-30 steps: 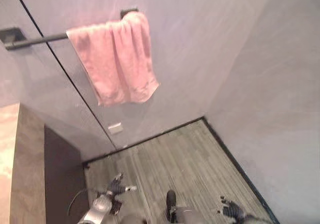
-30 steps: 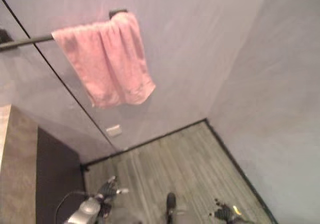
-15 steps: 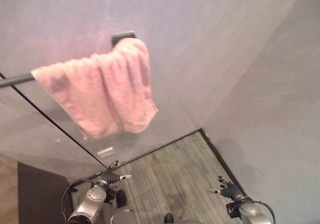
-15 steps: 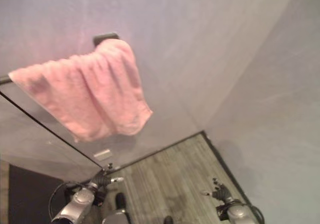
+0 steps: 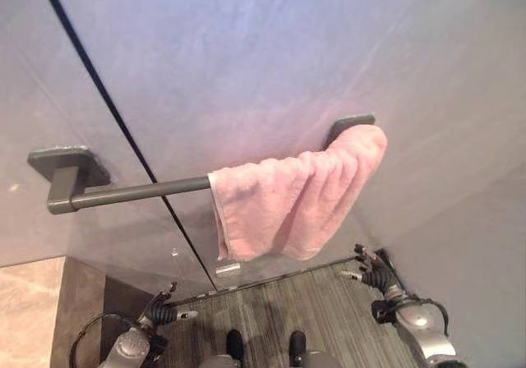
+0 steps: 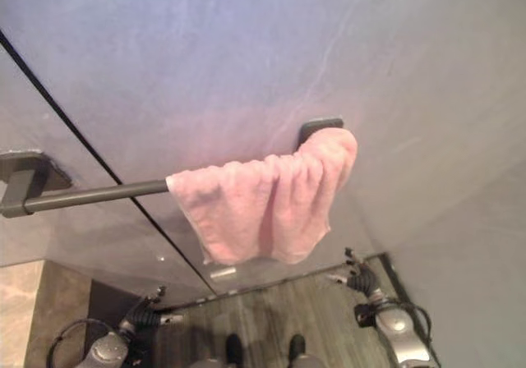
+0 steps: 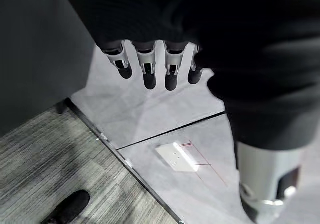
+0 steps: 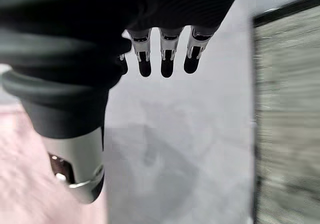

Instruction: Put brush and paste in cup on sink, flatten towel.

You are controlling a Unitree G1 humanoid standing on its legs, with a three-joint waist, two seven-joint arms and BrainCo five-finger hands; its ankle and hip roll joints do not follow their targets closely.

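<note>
No legible text, label, number or sign on anything.

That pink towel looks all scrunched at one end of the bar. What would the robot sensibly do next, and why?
Probably raise the right hand to the towel's lower edge. The towel hangs bunched in folds at the right end of the bar, leaving about half of it bare, and the right hand hangs open just below the towel, nearer than the open left hand.

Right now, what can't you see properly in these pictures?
- Towel bar: its right part lies under the bunched pink towel in the eye views.
- Counter: cut off by the left eye view's edge.
- Left hand and right hand: dark covers hide the palms in the wrist views.
</note>
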